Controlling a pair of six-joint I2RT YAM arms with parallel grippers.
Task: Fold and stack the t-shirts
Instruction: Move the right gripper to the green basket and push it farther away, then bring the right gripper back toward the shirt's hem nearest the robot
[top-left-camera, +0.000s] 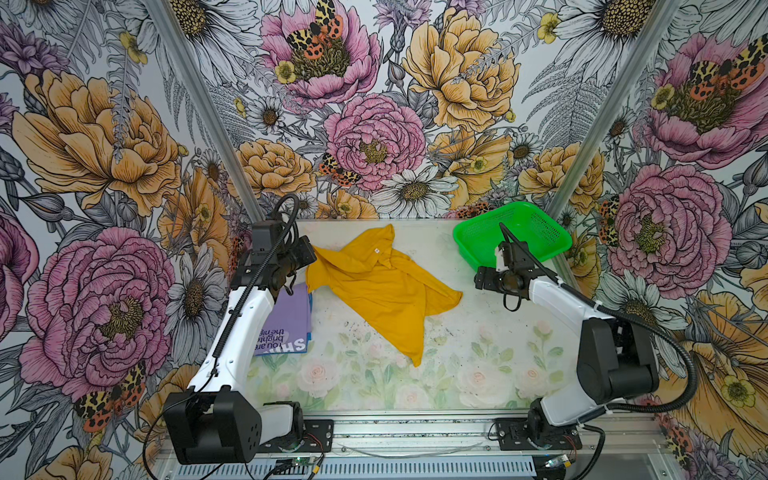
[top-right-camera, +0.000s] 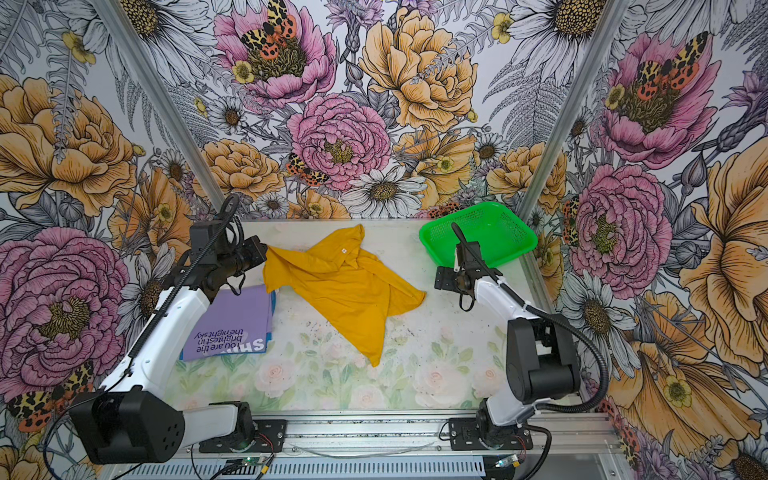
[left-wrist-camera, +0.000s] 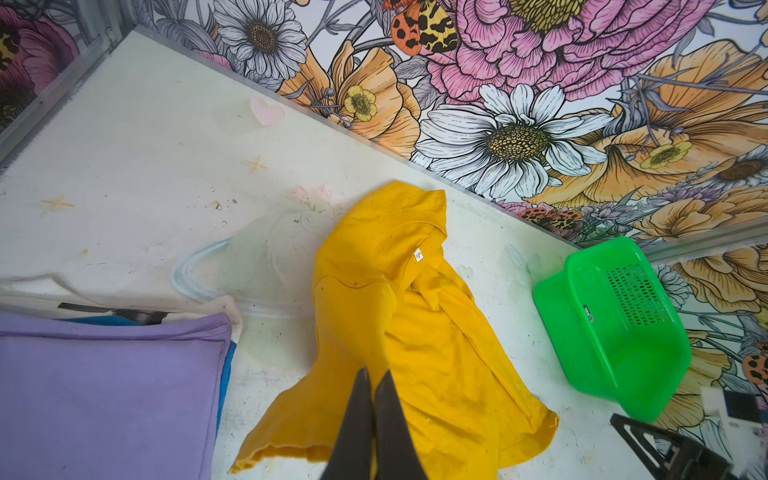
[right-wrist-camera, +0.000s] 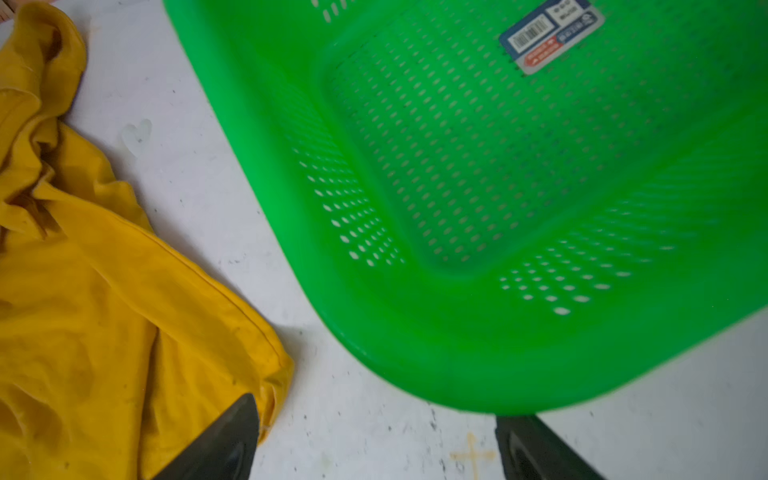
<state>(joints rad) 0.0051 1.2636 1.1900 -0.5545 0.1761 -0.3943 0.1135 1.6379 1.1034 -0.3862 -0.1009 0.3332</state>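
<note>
Left gripper (left-wrist-camera: 374, 374) pinches the yellow shirt (top-left-camera: 382, 286) near the table's (top-left-camera: 457, 332) far edge. Right gripper (right-wrist-camera: 378, 424) hangs spread by the basket (top-left-camera: 473, 251), far right corner. Purple shirt (top-right-camera: 237, 320) lies folded at the left edge.

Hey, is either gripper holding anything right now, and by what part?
Left gripper is shut on the yellow t-shirt, pinching a raised fold at its edge. Right gripper is open, holding nothing.

The right gripper (right-wrist-camera: 374, 411) holds its jaws wide apart above the white table (right-wrist-camera: 353, 453), one finger overlapping the crumpled mustard-yellow t-shirt (right-wrist-camera: 104, 291), the other beside the green mesh basket (right-wrist-camera: 415, 357).
</note>
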